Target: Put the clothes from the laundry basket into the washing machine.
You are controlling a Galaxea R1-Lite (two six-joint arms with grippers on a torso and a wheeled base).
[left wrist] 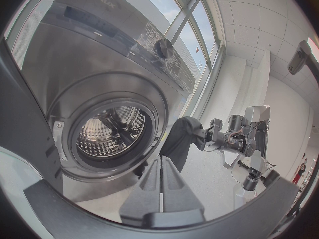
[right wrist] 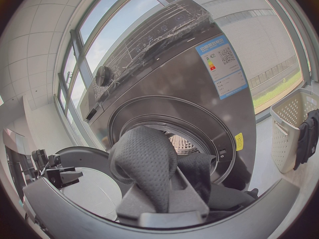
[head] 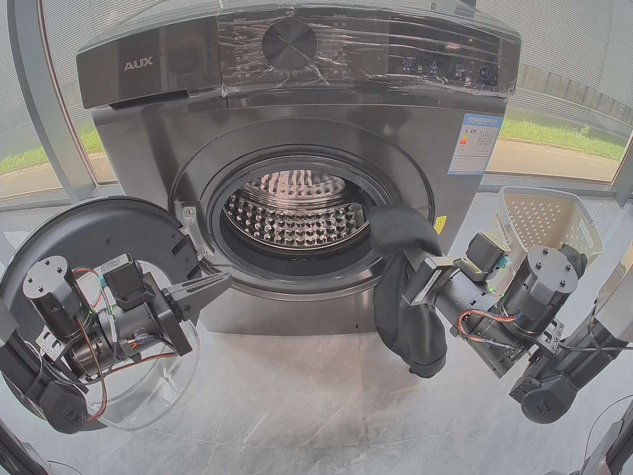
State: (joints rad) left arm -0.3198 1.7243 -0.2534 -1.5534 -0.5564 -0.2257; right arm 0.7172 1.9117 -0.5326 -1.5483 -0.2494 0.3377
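I read the right gripper (head: 414,264) clamped on a dark garment (head: 405,318). The garment hangs at the right rim of the washing machine (head: 297,120) opening, outside the drum (head: 293,219). The left gripper (head: 217,284) has its fingers pressed together, holding nothing, beside the open door (head: 86,232). The laundry basket (head: 547,216) stands right of the machine, with more dark clothing (right wrist: 307,136) draped over its rim.

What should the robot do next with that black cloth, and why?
Probably move the right gripper left and into the drum before letting go. It holds the black cloth beside the opening's rim, hanging outside, and the door is open.
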